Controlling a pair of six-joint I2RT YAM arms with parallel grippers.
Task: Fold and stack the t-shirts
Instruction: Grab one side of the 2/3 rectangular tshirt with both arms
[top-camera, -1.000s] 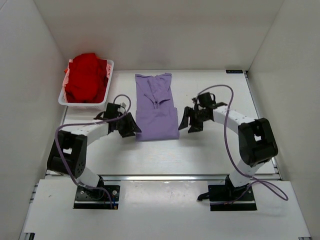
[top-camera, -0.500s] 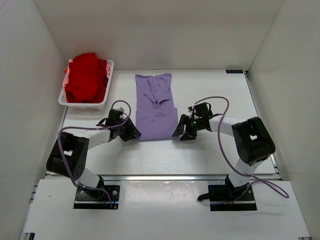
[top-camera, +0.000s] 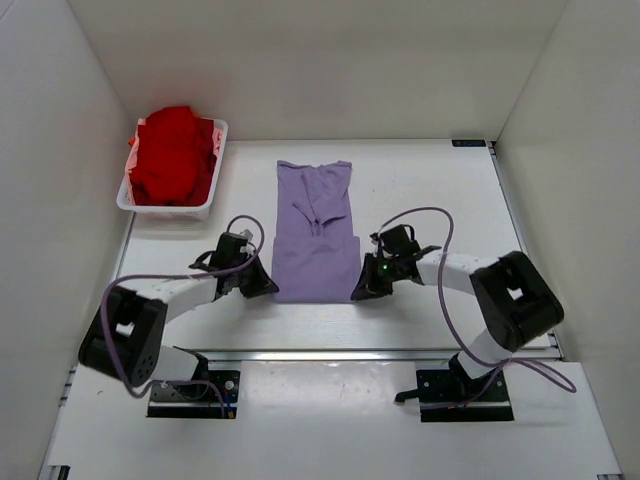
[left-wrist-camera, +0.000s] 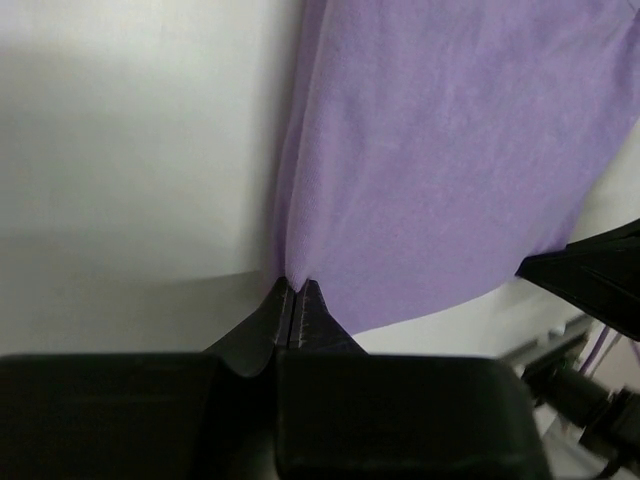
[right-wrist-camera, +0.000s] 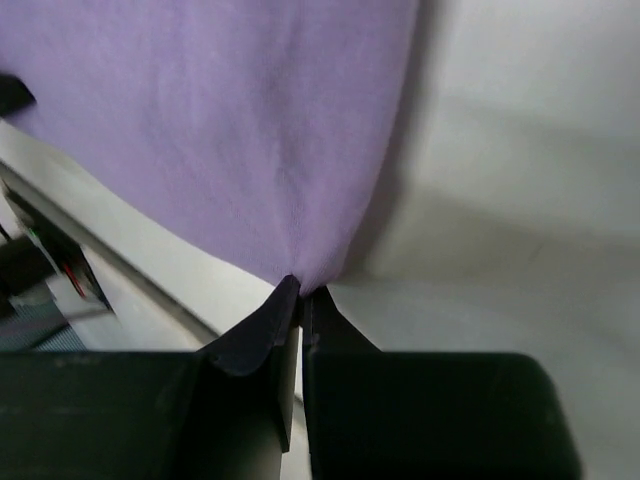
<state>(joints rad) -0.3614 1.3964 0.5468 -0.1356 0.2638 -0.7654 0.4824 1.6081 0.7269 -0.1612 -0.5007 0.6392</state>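
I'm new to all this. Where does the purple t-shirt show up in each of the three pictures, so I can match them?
Top external: the purple t-shirt lies mid-table, between the left claw and the right claw.
Left wrist: it fills the upper right, one corner pinched at the claw tips.
Right wrist: it fills the upper left, one corner pinched likewise.
Shared landmark: the shirt's near hem, running from one claw to the other.
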